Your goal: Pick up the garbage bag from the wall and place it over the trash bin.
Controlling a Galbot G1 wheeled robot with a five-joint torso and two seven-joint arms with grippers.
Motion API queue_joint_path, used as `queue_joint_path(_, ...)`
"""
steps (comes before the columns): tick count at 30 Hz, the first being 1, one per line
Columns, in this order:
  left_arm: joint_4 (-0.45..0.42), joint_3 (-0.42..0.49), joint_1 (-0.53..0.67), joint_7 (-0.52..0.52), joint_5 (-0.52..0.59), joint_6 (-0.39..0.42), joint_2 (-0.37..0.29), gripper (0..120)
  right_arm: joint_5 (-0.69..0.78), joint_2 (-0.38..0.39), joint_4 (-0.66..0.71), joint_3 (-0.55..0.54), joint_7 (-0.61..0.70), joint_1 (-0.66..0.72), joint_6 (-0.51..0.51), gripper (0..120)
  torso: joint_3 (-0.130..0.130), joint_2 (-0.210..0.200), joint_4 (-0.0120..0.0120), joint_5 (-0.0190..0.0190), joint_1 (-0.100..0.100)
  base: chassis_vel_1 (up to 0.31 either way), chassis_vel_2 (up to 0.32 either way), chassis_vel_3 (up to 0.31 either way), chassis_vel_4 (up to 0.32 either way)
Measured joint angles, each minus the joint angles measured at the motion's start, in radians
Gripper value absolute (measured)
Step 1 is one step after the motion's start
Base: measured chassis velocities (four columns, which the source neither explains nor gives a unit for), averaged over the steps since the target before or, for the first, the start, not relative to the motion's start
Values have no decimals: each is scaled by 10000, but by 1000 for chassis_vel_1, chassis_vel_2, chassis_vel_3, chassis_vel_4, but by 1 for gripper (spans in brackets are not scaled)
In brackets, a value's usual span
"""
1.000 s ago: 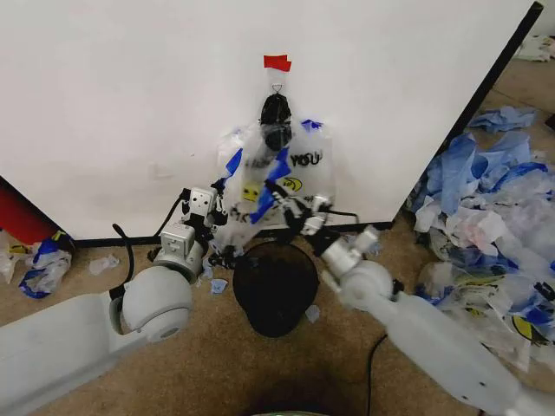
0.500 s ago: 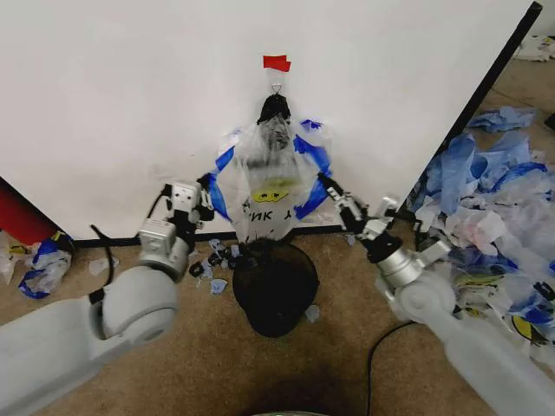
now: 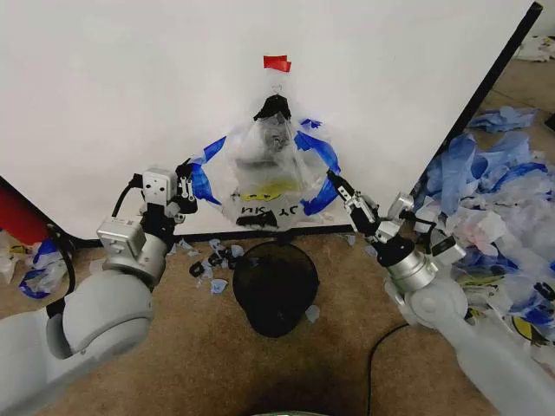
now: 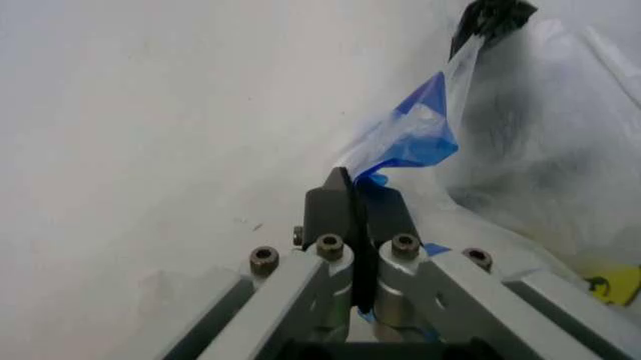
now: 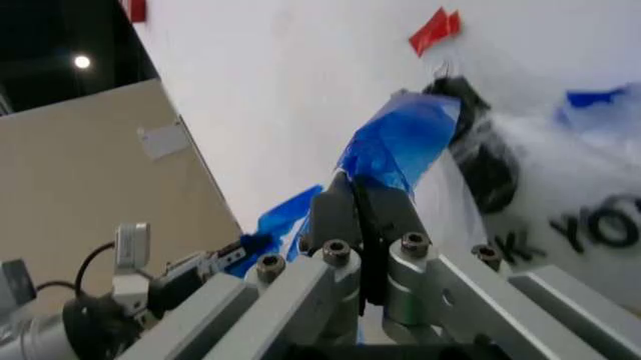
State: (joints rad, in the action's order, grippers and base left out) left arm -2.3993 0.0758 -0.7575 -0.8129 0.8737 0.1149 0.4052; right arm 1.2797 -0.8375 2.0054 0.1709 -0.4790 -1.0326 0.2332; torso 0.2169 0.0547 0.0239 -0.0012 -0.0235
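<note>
The garbage bag (image 3: 269, 178) hangs on the wall (image 3: 121, 87) from a small wire hook under a red tape piece (image 3: 277, 62). Its blue handles are pulled out to both sides. My left gripper (image 3: 186, 184) is shut on the left handle (image 4: 410, 135), close to the wall. On the other side, my right gripper (image 3: 340, 189) is shut on the right handle (image 5: 401, 139). The black mesh trash bin (image 3: 275, 286) stands on the carpet directly below the bag, between the two arms. In the wrist views both left fingers (image 4: 331, 202) and right fingers (image 5: 335, 206) pinch blue plastic.
A big heap of blue-and-white plastic bags (image 3: 486, 208) lies at the right. Small scraps (image 3: 212, 260) litter the carpet beside the bin, with more bags (image 3: 39, 260) at the left. A red object (image 3: 19, 217) sits by the wall's left end. A black cable (image 3: 375, 351) runs near the front.
Both grippers have moved apart, left going left and right going right, each holding a blue handle. The bag has spread wider and its lower part has risen.
</note>
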Motion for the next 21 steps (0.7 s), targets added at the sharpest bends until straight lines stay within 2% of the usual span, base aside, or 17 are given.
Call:
queue_joint_path(10, -288, -678, -1698, 441, -610, -176, 65, 0, -195, 232, 325, 247, -70, -571, 43, 0, 0, 0, -3, 0, 0, 0, 0, 0, 0)
queue_joint_path(21, 49, -645, -1956, 726, -924, -465, 840, 0, -215, 359, 405, 556, -134, -832, 50, 0, 0, 0, -2, 2, 0, 0, 0, 0, 0)
